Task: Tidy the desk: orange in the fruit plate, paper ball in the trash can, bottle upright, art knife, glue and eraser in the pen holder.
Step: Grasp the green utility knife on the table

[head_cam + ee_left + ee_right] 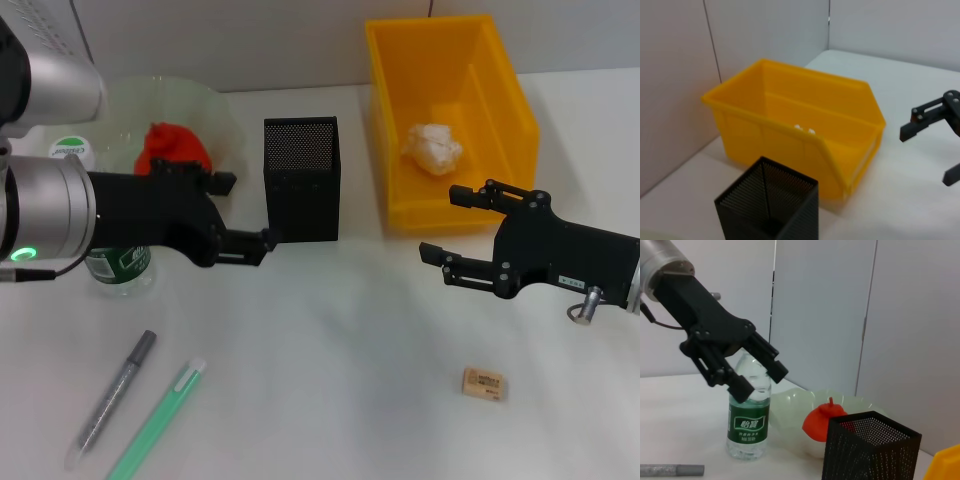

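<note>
The orange (175,148) lies in the pale-green fruit plate (215,105) at the back left. Inside the yellow trash can (500,90) rests the paper ball (433,148). The bottle (749,415) stands upright, partly behind my left arm. A tan eraser (484,383) lies front right on the desk (340,330). The grey art knife (115,395) and green glue stick (160,420) lie front left. My left gripper (240,212) hovers open just left of the black mesh pen holder (302,180). My right gripper (448,224) is open, in front of the trash can, above and behind the eraser.
The pen holder stands between the fruit plate and the trash can, close to both. White wall panels (820,315) close the desk at the back. The left wrist view shows the trash can (790,130), the pen holder (770,205) and my right gripper (926,156).
</note>
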Motion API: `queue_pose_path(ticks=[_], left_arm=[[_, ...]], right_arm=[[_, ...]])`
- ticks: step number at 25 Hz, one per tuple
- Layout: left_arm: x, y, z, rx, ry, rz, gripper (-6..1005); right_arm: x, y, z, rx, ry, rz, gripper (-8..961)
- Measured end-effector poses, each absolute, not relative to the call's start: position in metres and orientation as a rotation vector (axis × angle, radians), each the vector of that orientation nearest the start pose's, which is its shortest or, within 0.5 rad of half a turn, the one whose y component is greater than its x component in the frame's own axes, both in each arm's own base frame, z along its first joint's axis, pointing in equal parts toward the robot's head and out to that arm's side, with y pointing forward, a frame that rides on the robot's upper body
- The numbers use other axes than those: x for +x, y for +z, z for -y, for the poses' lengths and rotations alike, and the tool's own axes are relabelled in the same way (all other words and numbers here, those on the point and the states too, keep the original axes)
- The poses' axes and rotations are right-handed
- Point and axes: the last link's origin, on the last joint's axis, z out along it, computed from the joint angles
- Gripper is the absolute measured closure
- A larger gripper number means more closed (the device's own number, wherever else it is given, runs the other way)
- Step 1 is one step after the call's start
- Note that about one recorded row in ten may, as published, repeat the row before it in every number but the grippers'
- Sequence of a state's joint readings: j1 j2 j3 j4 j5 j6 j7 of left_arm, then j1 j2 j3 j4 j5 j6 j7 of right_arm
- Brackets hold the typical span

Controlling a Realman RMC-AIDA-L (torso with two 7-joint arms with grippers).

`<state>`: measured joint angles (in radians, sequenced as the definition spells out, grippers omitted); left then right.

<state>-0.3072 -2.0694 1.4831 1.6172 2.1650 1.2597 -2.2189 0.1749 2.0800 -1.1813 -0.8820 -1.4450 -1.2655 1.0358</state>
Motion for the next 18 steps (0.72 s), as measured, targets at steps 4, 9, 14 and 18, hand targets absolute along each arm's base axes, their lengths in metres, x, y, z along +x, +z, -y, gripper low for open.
queue_pose_path(ticks=[4,9,14,18], left_arm=[[-0.145,0.006,-0.322,-2.706,-0.099,0.472,181],[-0.147,-0.004,-0.318,-2.705,0.047,0.499,182],[-0.147,-0.013,-0.316,-2.682,0.178,0.516,182],[-0.145,-0.013,-0.317,-2.664,0.194,0.527,182]], right_arm=[[0.283,0.0,-0.298,-2.447,0.638,-0.258,184],[0.282,-0.002,-0.301,-2.449,0.641,-0.265,184],[0.282,-0.002,-0.304,-2.444,0.632,-0.267,184],[0.282,-0.002,-0.304,-2.442,0.631,-0.268,185]])
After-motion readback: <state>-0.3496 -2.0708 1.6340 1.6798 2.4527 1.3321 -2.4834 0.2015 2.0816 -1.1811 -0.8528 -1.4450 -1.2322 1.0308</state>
